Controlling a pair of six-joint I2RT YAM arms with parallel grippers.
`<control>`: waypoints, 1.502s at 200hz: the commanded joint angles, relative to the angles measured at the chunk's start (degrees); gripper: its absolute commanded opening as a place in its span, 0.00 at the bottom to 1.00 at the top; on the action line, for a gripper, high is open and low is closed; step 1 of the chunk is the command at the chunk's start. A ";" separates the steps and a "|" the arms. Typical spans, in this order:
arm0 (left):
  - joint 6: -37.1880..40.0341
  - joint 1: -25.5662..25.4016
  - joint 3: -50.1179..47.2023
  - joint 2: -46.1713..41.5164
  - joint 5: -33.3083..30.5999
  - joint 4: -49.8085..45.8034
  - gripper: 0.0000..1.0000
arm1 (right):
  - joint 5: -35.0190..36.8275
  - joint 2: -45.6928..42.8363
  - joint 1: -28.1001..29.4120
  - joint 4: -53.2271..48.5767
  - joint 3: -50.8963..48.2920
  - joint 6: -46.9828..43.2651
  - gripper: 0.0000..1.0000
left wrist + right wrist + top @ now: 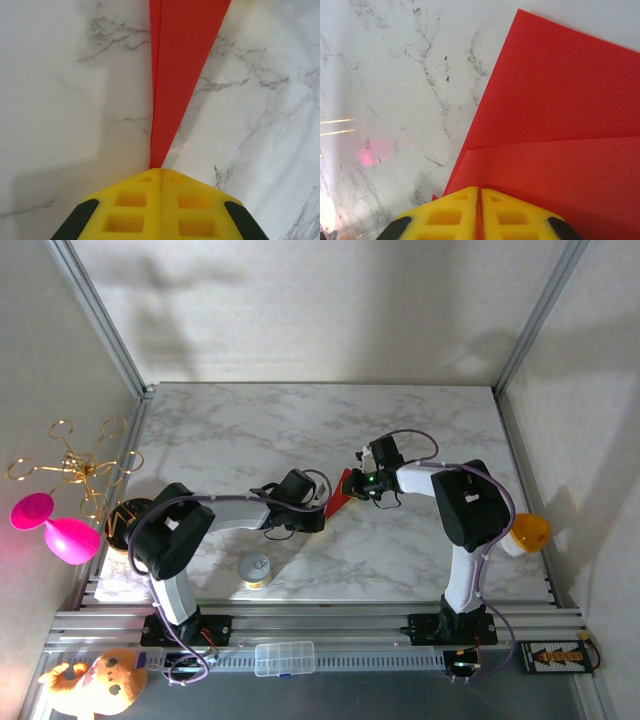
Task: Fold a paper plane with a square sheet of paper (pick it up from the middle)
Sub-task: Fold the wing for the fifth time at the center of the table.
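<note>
Left wrist shows left claw (161,171) clamped on narrow folded red paper (180,75); right claw (479,191) is part open at its creased layers.

Paper (560,150): plain bright red, unmarked; table (250,430): white marble pattern with thin grey veining. Left gripper (161,172) and right gripper (479,192): bright yellow, black at the outer corners; left arm (175,540) and right arm (470,505): black and white, with purple cables (412,435). Also noted: toy (55,525) magenta-pink, wire stand (75,465) gold, rounded object (528,532) orange.
</note>
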 commanded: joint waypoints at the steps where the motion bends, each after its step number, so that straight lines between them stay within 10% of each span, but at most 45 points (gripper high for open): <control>1: 0.21 0.22 0.61 -1.64 -1.55 -10.91 0.06 | 3.36 3.39 -0.08 -5.01 -0.87 -1.88 0.13; 76: -11.01 9.50 -1.84 -17.59 -10.52 -3.96 0.36 | 5.00 -6.52 0.75 -11.46 8.15 -1.39 0.32; 171: -13.21 14.09 -11.32 -28.75 -27.91 5.55 0.99 | 41.44 -7.52 8.79 -28.32 14.98 12.78 0.65; 300: -8.85 16.30 -14.58 -26.26 -24.23 6.65 0.99 | 51.64 12.76 17.49 -45.73 34.51 29.51 0.44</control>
